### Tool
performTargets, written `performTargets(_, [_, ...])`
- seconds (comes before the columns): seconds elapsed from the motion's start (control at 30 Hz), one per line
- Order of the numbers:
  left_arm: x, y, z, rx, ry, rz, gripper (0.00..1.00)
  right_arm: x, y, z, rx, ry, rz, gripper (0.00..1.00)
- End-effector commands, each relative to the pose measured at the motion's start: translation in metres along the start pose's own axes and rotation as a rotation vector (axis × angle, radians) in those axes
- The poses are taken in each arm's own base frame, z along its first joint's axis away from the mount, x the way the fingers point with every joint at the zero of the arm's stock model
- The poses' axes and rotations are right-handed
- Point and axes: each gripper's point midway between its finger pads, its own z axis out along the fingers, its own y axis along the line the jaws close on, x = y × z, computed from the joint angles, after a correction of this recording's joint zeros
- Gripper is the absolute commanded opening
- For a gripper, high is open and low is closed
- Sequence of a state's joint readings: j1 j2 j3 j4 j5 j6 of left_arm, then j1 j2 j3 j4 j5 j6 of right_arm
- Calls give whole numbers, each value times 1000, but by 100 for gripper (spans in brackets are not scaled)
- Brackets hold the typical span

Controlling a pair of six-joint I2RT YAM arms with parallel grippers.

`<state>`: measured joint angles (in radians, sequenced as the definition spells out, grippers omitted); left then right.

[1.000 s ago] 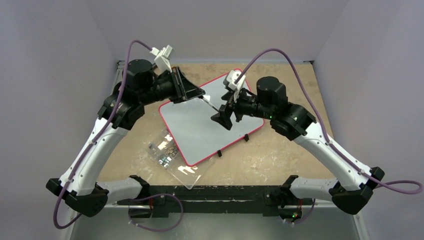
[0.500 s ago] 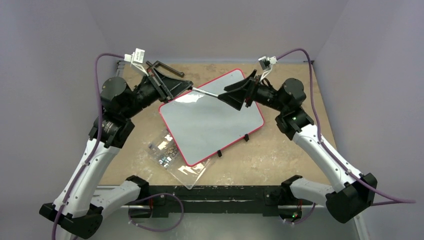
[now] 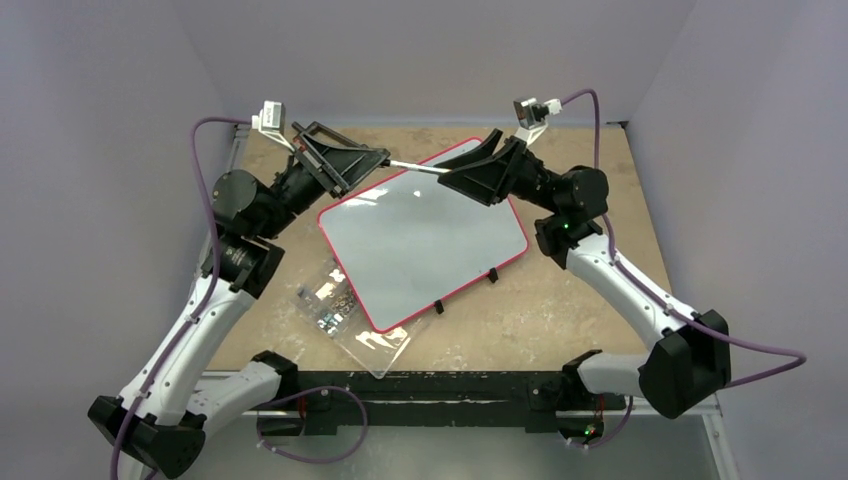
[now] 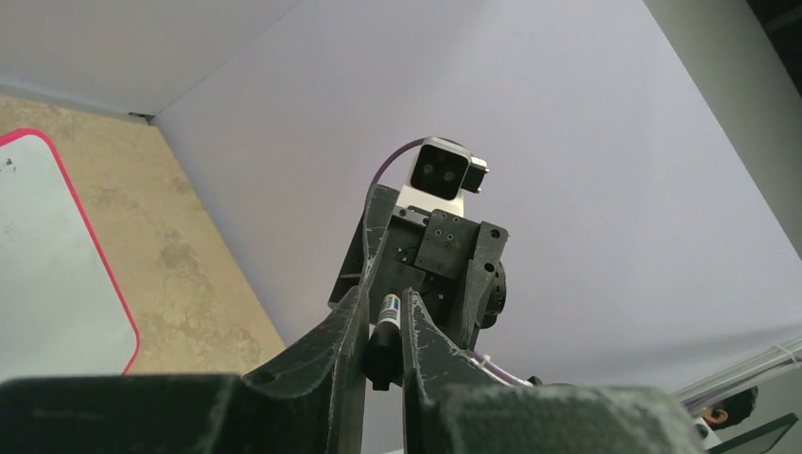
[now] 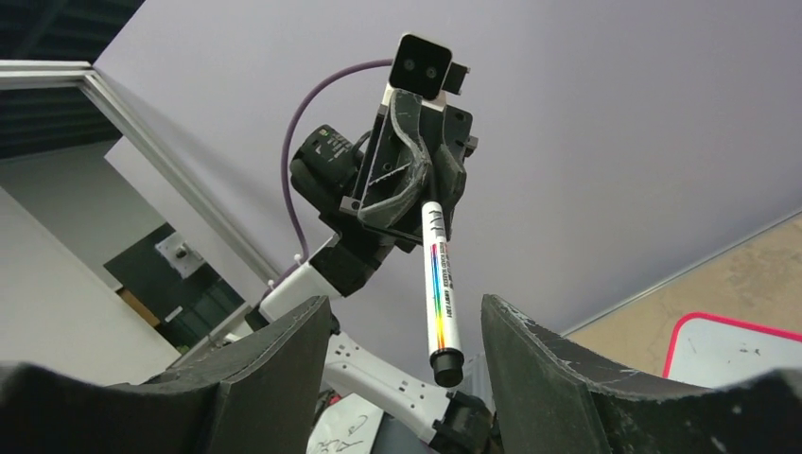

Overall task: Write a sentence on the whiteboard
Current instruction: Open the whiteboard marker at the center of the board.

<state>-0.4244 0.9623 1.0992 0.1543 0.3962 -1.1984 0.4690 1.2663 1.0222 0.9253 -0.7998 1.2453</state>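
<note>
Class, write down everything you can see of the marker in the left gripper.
The marker is a slim white barrel, plastic by its look, with a rainbow stripe, small black print along it and black ends. The left gripper is shut on one black end, holding it in the air over the far edge of the whiteboard. Its other black end points between the open fingers of the right gripper, which do not appear to touch it.

Robotics lab: left arm (image 3: 195,320) and right arm (image 3: 625,285), bolted side by side, reach over a scuffed table (image 3: 560,310) enclosed by plain walls (image 3: 430,60).
</note>
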Motion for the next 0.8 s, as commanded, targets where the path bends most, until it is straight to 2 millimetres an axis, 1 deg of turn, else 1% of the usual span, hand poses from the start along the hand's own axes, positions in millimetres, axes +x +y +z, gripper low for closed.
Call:
performTargets(0.0, [-14, -22, 1, 103, -63, -11, 0, -12, 24, 4, -75, -17, -41, 59])
performTargets(0.2, [-13, -14, 6, 94, -59, -24, 0, -14, 16, 8, -59, -8, -34, 55])
performTargets(0.4, [-9, -7, 11, 87, -42, -36, 0, -12, 8, 11, -38, 11, -37, 46])
performTargets(0.77, [-6, -6, 17, 95, -20, -31, 0, -9, -5, 17, -15, 36, -19, 41])
